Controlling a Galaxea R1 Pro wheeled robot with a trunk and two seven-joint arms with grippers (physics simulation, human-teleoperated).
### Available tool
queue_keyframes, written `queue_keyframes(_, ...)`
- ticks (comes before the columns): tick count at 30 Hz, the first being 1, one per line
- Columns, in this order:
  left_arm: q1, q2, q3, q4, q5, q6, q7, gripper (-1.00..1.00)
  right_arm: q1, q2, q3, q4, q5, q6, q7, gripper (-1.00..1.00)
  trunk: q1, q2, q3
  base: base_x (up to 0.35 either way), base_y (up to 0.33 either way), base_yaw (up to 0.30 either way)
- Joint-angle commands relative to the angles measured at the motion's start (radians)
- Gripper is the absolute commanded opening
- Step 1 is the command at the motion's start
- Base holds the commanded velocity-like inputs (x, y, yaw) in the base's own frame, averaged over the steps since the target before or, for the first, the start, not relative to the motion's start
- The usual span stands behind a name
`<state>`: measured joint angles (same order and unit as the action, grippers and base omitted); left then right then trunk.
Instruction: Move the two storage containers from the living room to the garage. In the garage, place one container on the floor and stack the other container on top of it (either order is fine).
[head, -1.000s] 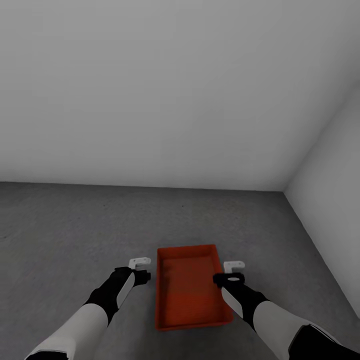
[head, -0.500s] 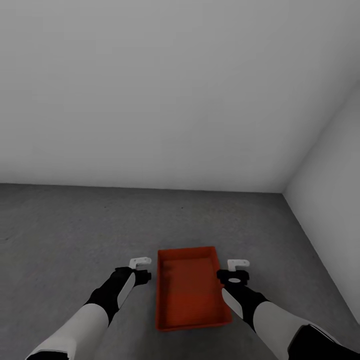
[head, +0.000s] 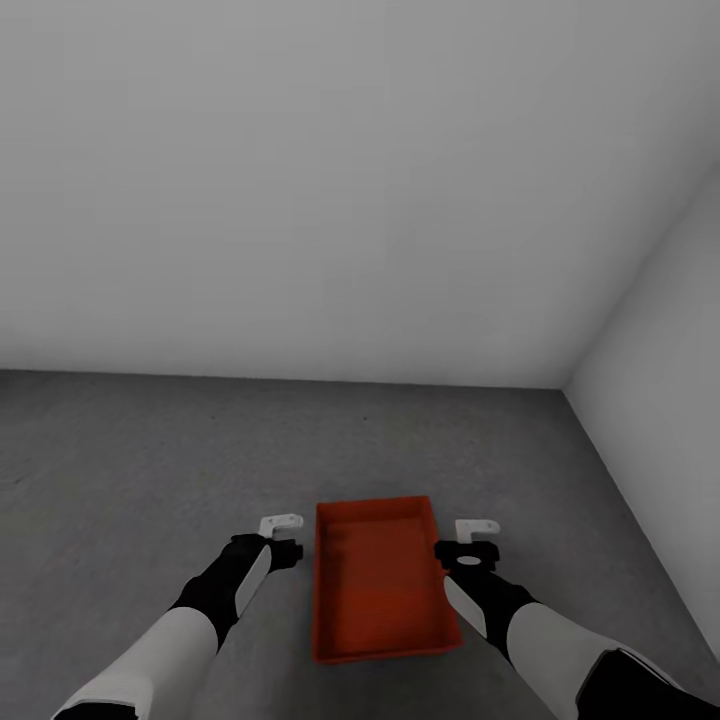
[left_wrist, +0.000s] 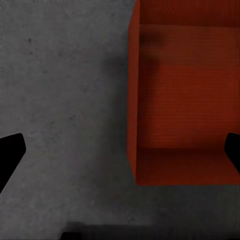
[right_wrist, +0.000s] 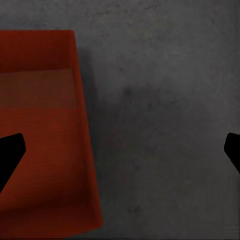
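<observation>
Garage corner, pale grey walls (head: 330, 180) above a dark concrete floor (head: 120, 450). One orange-red storage container (head: 380, 585) resting flat on the floor, open side up, long axis running away from the robot toward the back wall, short ends nearest and farthest. Left gripper (head: 282, 540) just beside the container's left long wall, right gripper (head: 474, 543) just beside the right long wall; both about level with the far half of the bin, neither touching it, floor visible between left fingers and wall, right gripper overlapping the right wall's edge in the head view. In the left wrist view, left gripper (left_wrist: 120, 147) pointing down, one dark fingertip (left_wrist: 10, 150) over bare concrete, the other at the frame edge over the container (left_wrist: 185, 95) interior: jaws spread wide, straddling the near long wall, nothing pinched. In the right wrist view, right gripper (right_wrist: 120, 147) likewise spread and empty, one fingertip (right_wrist: 10, 150) over the container (right_wrist: 40, 130), the other over the floor (right_wrist: 160, 125). Container thus between the two arms. Judged stage: one bin set down and released; second container yet to be brought and stacked on top, aligned with the same long axis.
</observation>
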<state>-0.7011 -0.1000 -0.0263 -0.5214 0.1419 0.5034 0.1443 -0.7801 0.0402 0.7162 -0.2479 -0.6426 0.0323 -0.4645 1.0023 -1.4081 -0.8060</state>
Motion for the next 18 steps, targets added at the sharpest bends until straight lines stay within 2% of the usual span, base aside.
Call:
queue_keyframes(1, 0.0, 0.0, -0.003, -0.002, 0.01, 0.004, 0.008, 1.0, -0.001, 0.0, 0.009, -0.002, -0.006, 0.007, -0.006, 1.0, -0.004, 0.007, 0.002, 0.0, 0.0, 0.0)
queue_keyframes(6, 0.0, 0.0, -0.003, -0.002, 0.01, 0.004, 0.008, 1.0, -0.001, -0.002, 0.011, -0.005, -0.005, 0.025, 0.003, 1.0, -0.023, 0.042, 0.018, 0.0, 0.0, 0.0)
queue_keyframes(9, -0.001, 0.001, -0.003, -0.002, 0.01, 0.003, 0.008, 1.0, -0.001, -0.013, 0.011, -0.005, 0.006, 0.028, 0.032, 1.0, -0.035, 0.063, 0.028, 0.0, 0.0, 0.0)
queue_keyframes(12, -0.001, 0.001, -0.003, -0.001, 0.01, 0.003, 0.008, 1.0, -0.001, -0.04, 0.012, -0.007, 0.043, 0.03, 0.084, 1.0, -0.046, 0.084, 0.037, 0.0, 0.0, 0.0)
queue_keyframes(15, 0.0, 0.002, -0.003, -0.001, 0.01, 0.003, 0.008, 1.0, -0.001, -0.054, 0.011, -0.006, 0.082, 0.034, 0.121, 1.0, -0.058, 0.105, 0.046, 0.0, 0.0, 0.0)
queue_keyframes(18, 0.0, 0.002, -0.004, -0.001, 0.011, 0.003, 0.007, 1.0, -0.001, -0.058, 0.01, -0.002, 0.092, 0.038, 0.134, 1.0, -0.069, 0.126, 0.056, 0.0, 0.0, -0.001)
